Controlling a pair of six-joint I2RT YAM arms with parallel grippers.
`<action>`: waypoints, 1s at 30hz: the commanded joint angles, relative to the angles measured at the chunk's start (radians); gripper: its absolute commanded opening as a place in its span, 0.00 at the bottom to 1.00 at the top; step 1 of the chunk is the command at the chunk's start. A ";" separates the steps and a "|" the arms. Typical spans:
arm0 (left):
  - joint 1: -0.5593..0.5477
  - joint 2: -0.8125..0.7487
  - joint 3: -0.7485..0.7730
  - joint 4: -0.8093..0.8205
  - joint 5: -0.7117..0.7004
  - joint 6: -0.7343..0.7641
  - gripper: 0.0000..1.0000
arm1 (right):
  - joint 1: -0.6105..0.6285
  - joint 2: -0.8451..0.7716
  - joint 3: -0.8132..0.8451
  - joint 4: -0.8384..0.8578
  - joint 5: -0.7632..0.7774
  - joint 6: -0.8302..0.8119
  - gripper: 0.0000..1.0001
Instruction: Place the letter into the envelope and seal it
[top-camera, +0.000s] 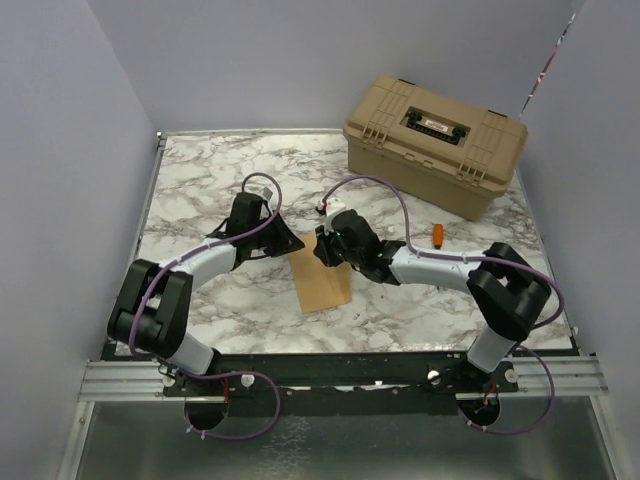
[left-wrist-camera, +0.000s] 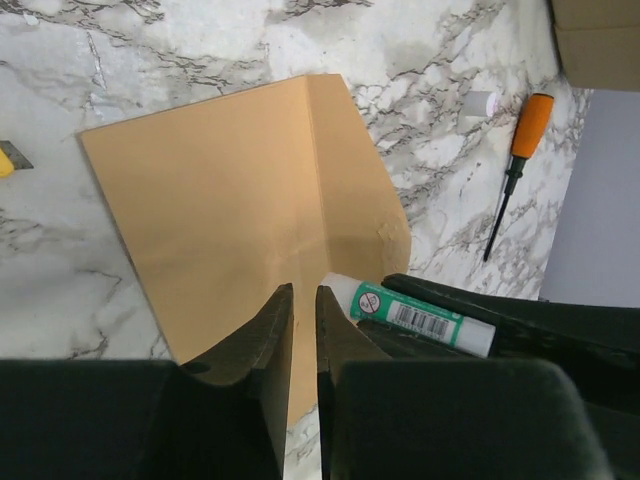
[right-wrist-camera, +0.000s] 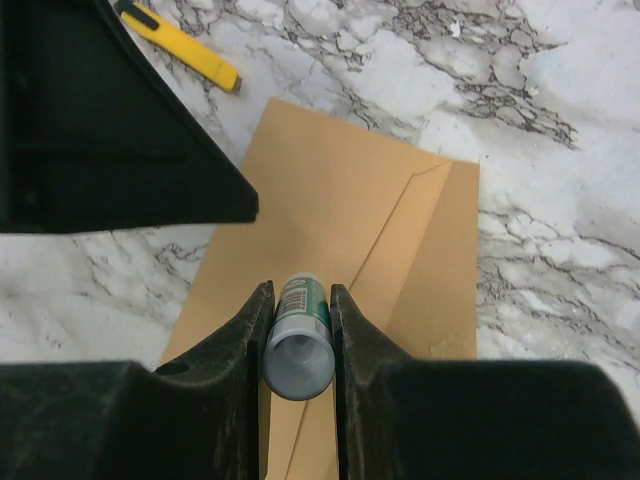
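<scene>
Marbled counter (top-camera: 200, 190), walled in pale grey; kraft-brown envelope (top-camera: 322, 285) lies flat mid-counter, directly beneath both hands, which meet over its far end. Left hand (left-wrist-camera: 304, 292) hangs over the envelope's edge, fingers only a thin slit apart, and whether they pinch the paper I cannot tell. Right hand (right-wrist-camera: 300, 288) is clamped on a green-labelled glue stick (right-wrist-camera: 298, 345), held over the envelope's seamed face.
</scene>
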 joint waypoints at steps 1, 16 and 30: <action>0.001 0.084 0.025 0.119 0.054 -0.010 0.13 | 0.024 0.059 0.079 -0.033 0.116 -0.028 0.00; 0.000 0.272 -0.042 0.168 -0.002 -0.096 0.02 | 0.084 0.157 0.165 -0.166 0.220 -0.011 0.01; 0.003 0.282 -0.117 0.117 -0.148 -0.210 0.00 | 0.125 0.174 0.124 -0.246 0.182 -0.025 0.00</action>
